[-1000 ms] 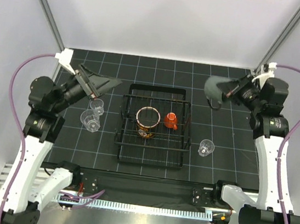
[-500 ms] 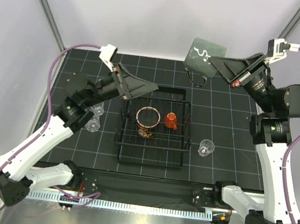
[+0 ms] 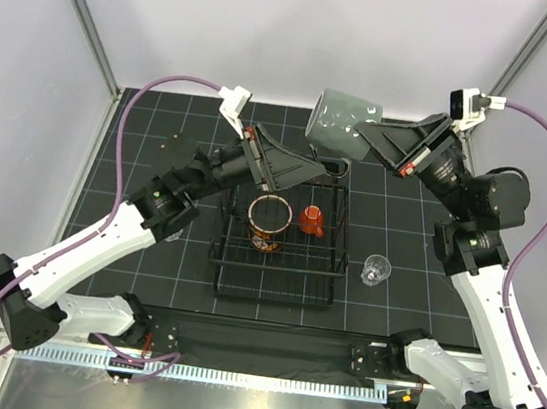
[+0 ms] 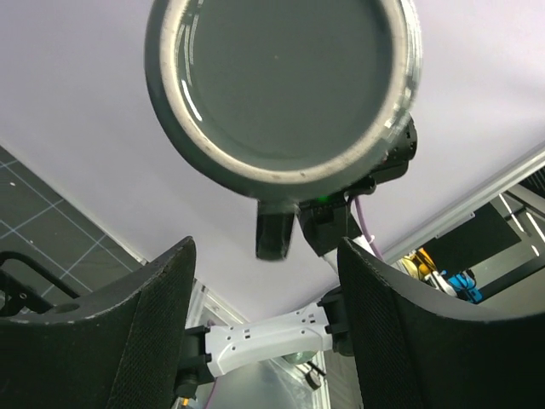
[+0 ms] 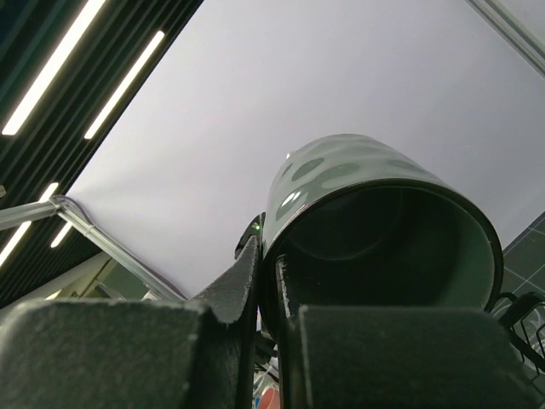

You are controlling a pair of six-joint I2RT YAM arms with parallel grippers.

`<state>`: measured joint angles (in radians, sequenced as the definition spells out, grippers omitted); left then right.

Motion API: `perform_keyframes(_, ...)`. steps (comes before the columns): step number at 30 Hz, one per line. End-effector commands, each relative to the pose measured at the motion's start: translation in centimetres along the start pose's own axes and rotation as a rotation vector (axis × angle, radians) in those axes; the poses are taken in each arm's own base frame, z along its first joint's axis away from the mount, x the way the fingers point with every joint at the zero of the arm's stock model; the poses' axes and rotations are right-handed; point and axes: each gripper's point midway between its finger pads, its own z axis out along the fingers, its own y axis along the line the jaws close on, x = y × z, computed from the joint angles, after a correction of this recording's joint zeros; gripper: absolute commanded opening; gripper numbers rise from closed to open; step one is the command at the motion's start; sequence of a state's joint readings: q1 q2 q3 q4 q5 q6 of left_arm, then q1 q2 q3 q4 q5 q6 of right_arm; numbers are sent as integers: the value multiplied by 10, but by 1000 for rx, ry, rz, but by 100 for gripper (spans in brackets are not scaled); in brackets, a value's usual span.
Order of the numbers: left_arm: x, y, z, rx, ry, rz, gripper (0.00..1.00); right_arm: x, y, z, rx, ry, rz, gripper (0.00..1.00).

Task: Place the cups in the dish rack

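Observation:
My right gripper (image 3: 371, 139) is shut on the rim of the grey-green cup (image 3: 341, 125), one finger inside and one outside (image 5: 243, 285). It holds the cup (image 5: 375, 221) tilted in the air above the far edge of the dish rack (image 3: 274, 280). My left gripper (image 3: 324, 171) is open just below and in front of that cup. In the left wrist view the cup's round end (image 4: 281, 85) hangs above the left gripper (image 4: 264, 328), with its handle between the fingertips. The large mug (image 3: 269, 222) and the orange cup (image 3: 312, 220) stand in the rack. One clear cup (image 3: 376, 269) stands right of the rack.
The left arm (image 3: 168, 201) stretches over the mat left of the rack and hides most of what stands there. The black gridded mat (image 3: 413, 294) covers the table. Metal frame posts (image 3: 82, 13) rise at the back corners.
Both arms swung inward over the rack. The right gripper carried the grey-green cup left and higher. The left gripper rose from beside the clear cups toward it, its jaws narrowing a little.

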<state>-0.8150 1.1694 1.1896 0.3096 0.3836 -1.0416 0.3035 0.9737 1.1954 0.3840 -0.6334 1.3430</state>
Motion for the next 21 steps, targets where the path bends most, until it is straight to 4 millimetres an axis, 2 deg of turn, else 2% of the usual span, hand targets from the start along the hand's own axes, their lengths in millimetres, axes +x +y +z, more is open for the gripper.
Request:
perform_keyframes(1, -20, -21, 10, 62, -71, 60, 66, -11, 47, -2, -148, -73, -67, 4)
perform_keyframes(8, -16, -16, 22, 53, -65, 50, 53, -5, 45, 0, -156, -67, -46, 4)
perform_keyframes(19, -18, -16, 29, 57, -75, 43, 38, 1, 39, 4, -153, -67, -23, 4)
perform_keyframes(21, -19, -15, 29, 52, -83, 42, 31, 4, 38, 4, -155, -65, -18, 4)
